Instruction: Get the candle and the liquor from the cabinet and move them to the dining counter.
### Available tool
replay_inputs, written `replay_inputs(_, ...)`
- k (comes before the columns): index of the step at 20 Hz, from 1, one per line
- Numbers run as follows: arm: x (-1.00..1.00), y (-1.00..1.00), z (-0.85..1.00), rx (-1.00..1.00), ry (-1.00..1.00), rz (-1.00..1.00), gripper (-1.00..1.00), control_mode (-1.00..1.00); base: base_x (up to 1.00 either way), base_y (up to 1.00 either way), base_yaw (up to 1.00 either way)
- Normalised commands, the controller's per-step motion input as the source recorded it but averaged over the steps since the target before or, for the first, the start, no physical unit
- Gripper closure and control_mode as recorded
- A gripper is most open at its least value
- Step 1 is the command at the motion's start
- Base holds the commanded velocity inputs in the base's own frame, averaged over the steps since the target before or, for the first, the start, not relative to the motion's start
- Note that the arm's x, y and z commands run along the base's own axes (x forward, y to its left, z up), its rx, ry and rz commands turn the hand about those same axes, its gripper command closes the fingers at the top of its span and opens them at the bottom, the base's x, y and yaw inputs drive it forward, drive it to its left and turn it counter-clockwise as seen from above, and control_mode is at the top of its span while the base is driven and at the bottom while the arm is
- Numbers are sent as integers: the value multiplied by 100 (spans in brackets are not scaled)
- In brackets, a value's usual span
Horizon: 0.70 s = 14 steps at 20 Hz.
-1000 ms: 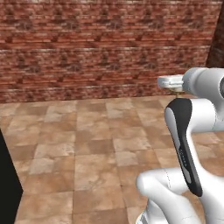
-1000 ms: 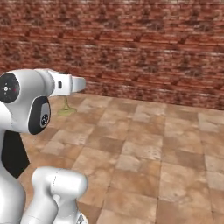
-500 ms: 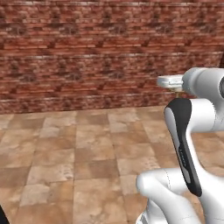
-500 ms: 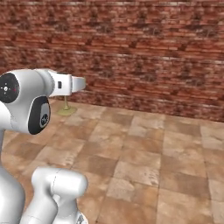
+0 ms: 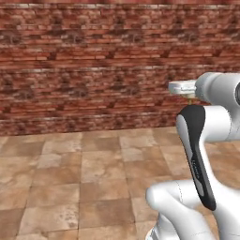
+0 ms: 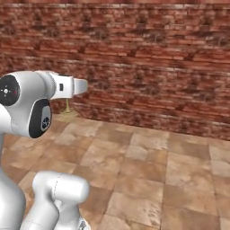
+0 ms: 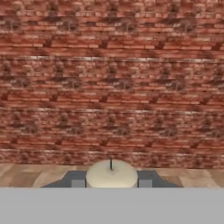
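Candle (image 7: 111,174) is sitting at the bottom centre of the hand view, its cream-white top and thin dark wick facing the camera, and the gripper (image 7: 111,180) is pinching it between its two dark finger tips (image 7: 78,179), one pressing at each side. Behind it, a red brick wall (image 7: 112,83) is spreading across most of the hand view, with a strip of brown tiled floor (image 7: 26,174) running along its foot.

In the right base view, the candle's golden candlestick base (image 6: 67,109) is hanging just below the white hand at the left of the frame, against the brick wall and above the floor tiles. The white arm (image 6: 27,108) is rising from the lower left there. In the left base view, the arm (image 5: 201,154) is filling the lower right, and a small golden-green bit of the candle (image 5: 190,99) is peeking out under the hand at the right edge, in the upper half of the frame.
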Motion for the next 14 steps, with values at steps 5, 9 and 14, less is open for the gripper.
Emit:
replay_inputs(5, 0, 0, 0, 0, 0, 0, 100, 100, 100, -16, 6)
replay_inputs(9, 0, 0, 0, 0, 0, 0, 100, 100, 100, -2, 13)
replay_inputs(14, 0, 0, 0, 0, 0, 0, 100, 100, 100, -2, 36)
